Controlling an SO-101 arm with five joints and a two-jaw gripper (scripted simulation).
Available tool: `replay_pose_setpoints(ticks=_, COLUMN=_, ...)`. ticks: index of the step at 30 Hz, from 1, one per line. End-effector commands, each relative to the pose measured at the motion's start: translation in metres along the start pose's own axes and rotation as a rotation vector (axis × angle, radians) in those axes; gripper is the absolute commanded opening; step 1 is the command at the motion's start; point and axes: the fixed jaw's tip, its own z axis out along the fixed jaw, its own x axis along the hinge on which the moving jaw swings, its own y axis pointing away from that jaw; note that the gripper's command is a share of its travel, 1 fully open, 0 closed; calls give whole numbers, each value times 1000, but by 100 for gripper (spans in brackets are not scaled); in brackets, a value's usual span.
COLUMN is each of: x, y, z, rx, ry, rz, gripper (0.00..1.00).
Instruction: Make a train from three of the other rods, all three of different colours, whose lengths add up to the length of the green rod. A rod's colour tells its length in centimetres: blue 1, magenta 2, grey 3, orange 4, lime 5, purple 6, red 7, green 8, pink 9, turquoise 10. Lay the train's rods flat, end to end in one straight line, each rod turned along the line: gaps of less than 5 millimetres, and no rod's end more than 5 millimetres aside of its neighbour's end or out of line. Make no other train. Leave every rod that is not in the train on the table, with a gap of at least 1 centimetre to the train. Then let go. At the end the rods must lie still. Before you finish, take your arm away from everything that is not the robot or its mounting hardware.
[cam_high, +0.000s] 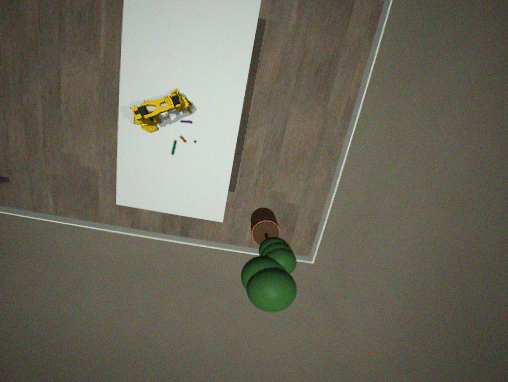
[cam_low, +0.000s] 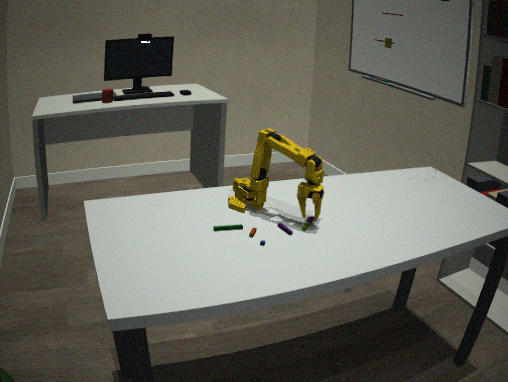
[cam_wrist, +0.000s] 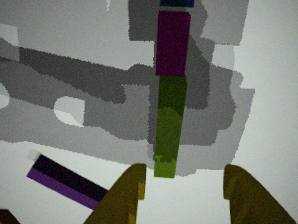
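In the wrist view a blue rod (cam_wrist: 176, 2), a magenta rod (cam_wrist: 172, 44) and a lime rod (cam_wrist: 169, 125) (cam_low: 306, 226) lie in one line. Magenta and lime look end to end; a narrow gap shows between blue and magenta. The blue rod is cut off by the frame's top. My gripper (cam_wrist: 185, 181) (cam_low: 311, 219) is open and empty, its fingertips apart near the lime rod's free end. The green rod (cam_high: 174, 147) (cam_low: 228, 227) lies apart, towards the left in the exterior view.
A purple rod (cam_high: 186, 121) (cam_low: 285, 228) (cam_wrist: 61, 190) lies beside the line, clear of it. An orange rod (cam_high: 183, 139) (cam_low: 253, 232) and another small blue rod (cam_high: 195, 141) (cam_low: 262, 243) lie farther off, between purple and green. The arm's shadow covers much of the line.
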Motion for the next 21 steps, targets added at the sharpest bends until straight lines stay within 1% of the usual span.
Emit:
replay_pose_setpoints(ticks=1, x=3, y=-16, z=-34, rx=123, ry=23, rz=1, gripper=17)
replay_pose_setpoints(ticks=5, x=3, y=-14, z=-41, rx=123, ry=23, rz=1, gripper=17)
replay_pose_setpoints(ticks=11, x=3, y=-13, z=-44, rx=123, ry=23, rz=1, gripper=17)
replay_pose_setpoints(ticks=21, x=3, y=-13, z=-44, rx=123, ry=23, rz=1, gripper=17)
